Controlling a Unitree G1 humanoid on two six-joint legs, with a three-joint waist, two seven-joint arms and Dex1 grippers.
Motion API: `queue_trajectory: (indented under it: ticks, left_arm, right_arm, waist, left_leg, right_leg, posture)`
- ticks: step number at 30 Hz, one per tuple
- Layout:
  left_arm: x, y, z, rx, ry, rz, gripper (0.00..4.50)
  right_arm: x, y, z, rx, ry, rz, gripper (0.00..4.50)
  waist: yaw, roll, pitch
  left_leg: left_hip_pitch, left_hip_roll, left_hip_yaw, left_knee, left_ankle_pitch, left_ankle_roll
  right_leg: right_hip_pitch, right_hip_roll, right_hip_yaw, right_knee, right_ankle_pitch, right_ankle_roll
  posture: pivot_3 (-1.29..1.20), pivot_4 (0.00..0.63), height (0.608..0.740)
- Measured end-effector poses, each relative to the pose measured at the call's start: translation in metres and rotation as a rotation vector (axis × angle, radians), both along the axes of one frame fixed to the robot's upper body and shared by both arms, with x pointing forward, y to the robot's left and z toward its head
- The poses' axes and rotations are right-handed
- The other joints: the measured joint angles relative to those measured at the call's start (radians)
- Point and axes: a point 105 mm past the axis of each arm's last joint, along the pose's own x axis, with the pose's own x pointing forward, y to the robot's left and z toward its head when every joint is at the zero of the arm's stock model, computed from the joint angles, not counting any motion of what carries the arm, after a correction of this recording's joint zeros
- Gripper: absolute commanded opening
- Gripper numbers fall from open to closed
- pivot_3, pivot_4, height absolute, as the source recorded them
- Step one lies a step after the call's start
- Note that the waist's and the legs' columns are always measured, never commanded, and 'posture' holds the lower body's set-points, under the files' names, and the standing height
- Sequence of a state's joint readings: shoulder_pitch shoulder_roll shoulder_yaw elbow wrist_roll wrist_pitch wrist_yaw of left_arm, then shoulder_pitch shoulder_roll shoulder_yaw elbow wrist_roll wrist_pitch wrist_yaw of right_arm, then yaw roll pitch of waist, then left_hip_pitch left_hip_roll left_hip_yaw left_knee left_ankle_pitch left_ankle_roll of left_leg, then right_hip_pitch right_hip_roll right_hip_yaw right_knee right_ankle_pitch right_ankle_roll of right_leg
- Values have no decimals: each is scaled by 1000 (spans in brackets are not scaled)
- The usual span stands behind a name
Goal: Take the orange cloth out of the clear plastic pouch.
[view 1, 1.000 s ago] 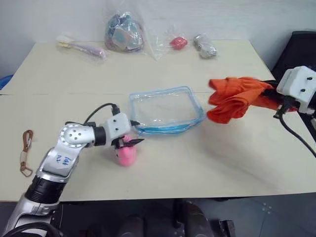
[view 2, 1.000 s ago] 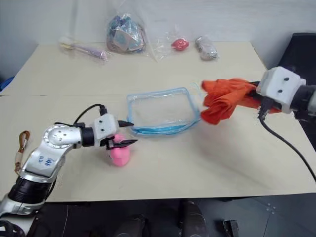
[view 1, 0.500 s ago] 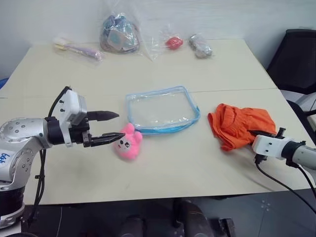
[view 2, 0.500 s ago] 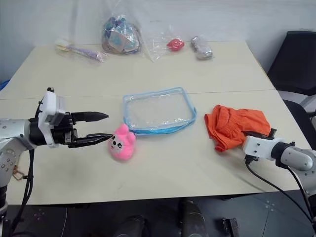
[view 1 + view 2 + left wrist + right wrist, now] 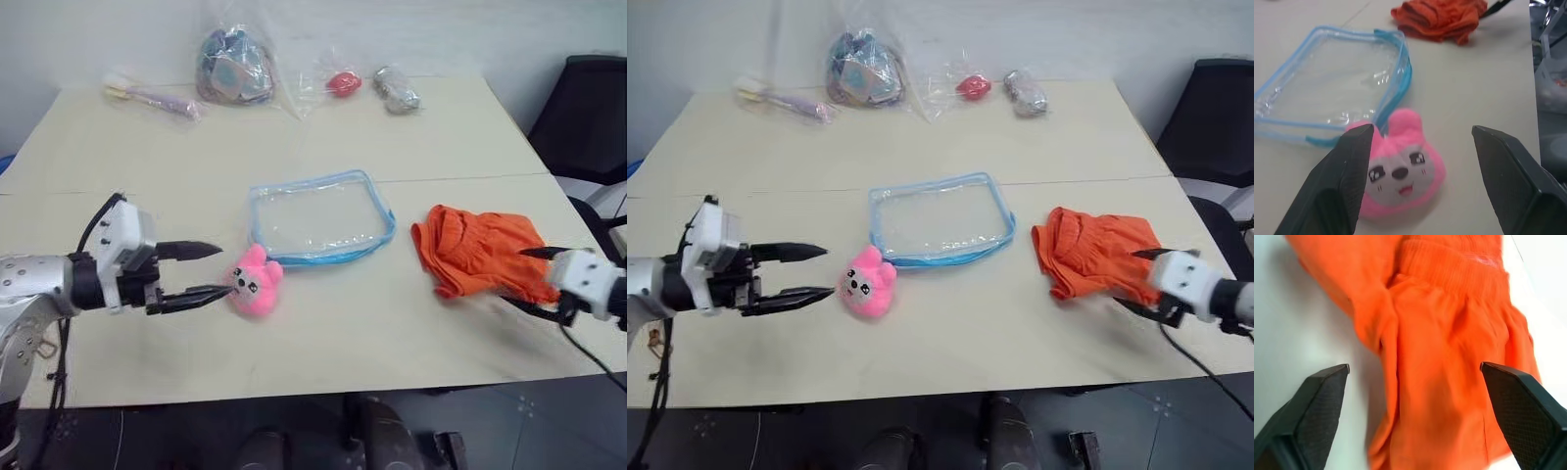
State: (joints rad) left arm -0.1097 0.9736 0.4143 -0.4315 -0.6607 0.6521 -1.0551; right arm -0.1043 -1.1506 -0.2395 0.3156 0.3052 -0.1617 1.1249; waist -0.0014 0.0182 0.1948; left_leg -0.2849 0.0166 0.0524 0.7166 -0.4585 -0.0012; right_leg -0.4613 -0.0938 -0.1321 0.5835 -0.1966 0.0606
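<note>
Left eye view has the bright orange soft fabric cloth (image 5: 480,251) lying in a crumpled heap on the pale beige counter (image 5: 392,127), well apart from the flat clear plastic pouch with light blue edging (image 5: 320,217) and to its right. The pouch lies flat near the middle of the counter and looks empty, with nothing orange inside it, so the removal itself reads as done. The right pincer (image 5: 544,279) sits at the cloth's right edge with its two black fingers spread wide; in the right wrist view the cloth (image 5: 1449,347) lies on the counter in front of those parted fingertips (image 5: 1317,396), which close on nothing, so it looks released. Whether a fingertip brushes the fabric I cannot tell. The left pincer (image 5: 211,271) hovers to the left of the pouch, its fingers parted and empty, pointing at a small pink plush rabbit toy (image 5: 255,284) that rests just beside the pouch's near left corner; the left wrist view shows the toy (image 5: 1398,181) between the spread fingers but ungripped. Along the counter's far edge lie wrinkly clear plastic bags of small items (image 5: 238,67), well away from all this. What is left, by my judgement, is little more than drawing both arms clear.
</note>
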Motion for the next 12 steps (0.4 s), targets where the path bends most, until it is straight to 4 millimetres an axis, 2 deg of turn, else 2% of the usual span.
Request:
queue_trajectory:
  ticks: [3,5,8,12]
  left_arm:
    - [-9,17,-2,24,9,53,3410]
    - [-16,30,-5,45,22,95,3410]
    - [-30,54,-11,89,51,167,3410]
    - [-40,80,-7,109,52,256,3410]
  right_arm:
    - [-14,-13,23,90,118,-35,4473]
    - [-21,-23,31,119,170,-70,4473]
    - [-32,-51,31,162,249,-167,4473]
    - [-45,-83,32,242,285,-289,4473]
  waist:
    - [-1,0,0]
    - [-1,0,0]
    - [0,0,0]
    - [2,0,0]
  left_leg:
    - [0,1,0,0,0,0]
    - [0,1,0,0,-1,0]
    - [0,0,2,-1,-1,1]
    - [0,-1,3,-1,-1,2]
  right_leg:
    - [0,1,-1,0,0,-1]
    - [0,2,-2,-1,0,-1]
    - [-1,1,-3,-1,-1,-1]
    - [-1,1,-3,-5,-1,-1]
  posture:
    - [0,150,740]
    - [0,150,740]
    - [0,150,740]
    - [0,150,740]
